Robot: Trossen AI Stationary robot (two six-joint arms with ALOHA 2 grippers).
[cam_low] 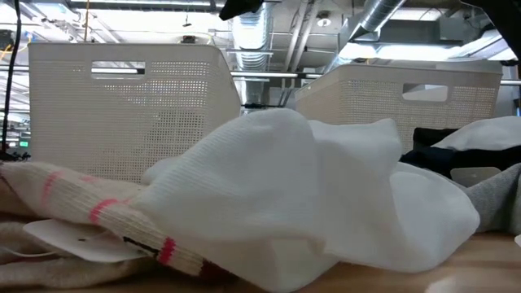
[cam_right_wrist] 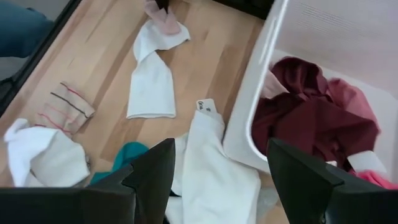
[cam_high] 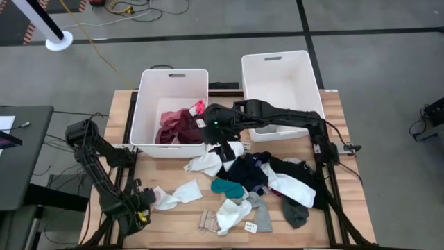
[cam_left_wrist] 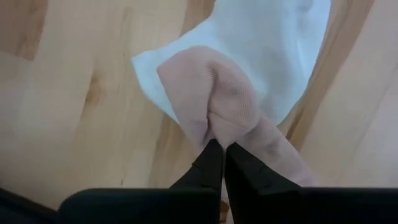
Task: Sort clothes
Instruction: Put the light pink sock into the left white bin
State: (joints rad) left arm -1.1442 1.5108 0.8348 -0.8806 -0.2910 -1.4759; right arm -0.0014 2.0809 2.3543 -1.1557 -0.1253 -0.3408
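Now the left gripper [cam_left_wrist: 222,152] is pinched on a pale pink sock [cam_left_wrist: 217,99], seemingly atop a white sock [cam_left_wrist: 273,43]; the right gripper [cam_right_wrist: 214,180] gapes above the table [cam_right_wrist: 106,56].

Overhead, table-level, two wrist close-ups

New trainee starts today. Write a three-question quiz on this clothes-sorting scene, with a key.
1. True or false: the left gripper is shut on the pale pink sock.
2. Which bin holds maroon and pink clothes? A) the left bin B) the right bin C) both
3. Fill in: the right gripper hangs open over the near rim of the left bin, above a ____ garment on the table.

Key: 1 true; 2 A; 3 white
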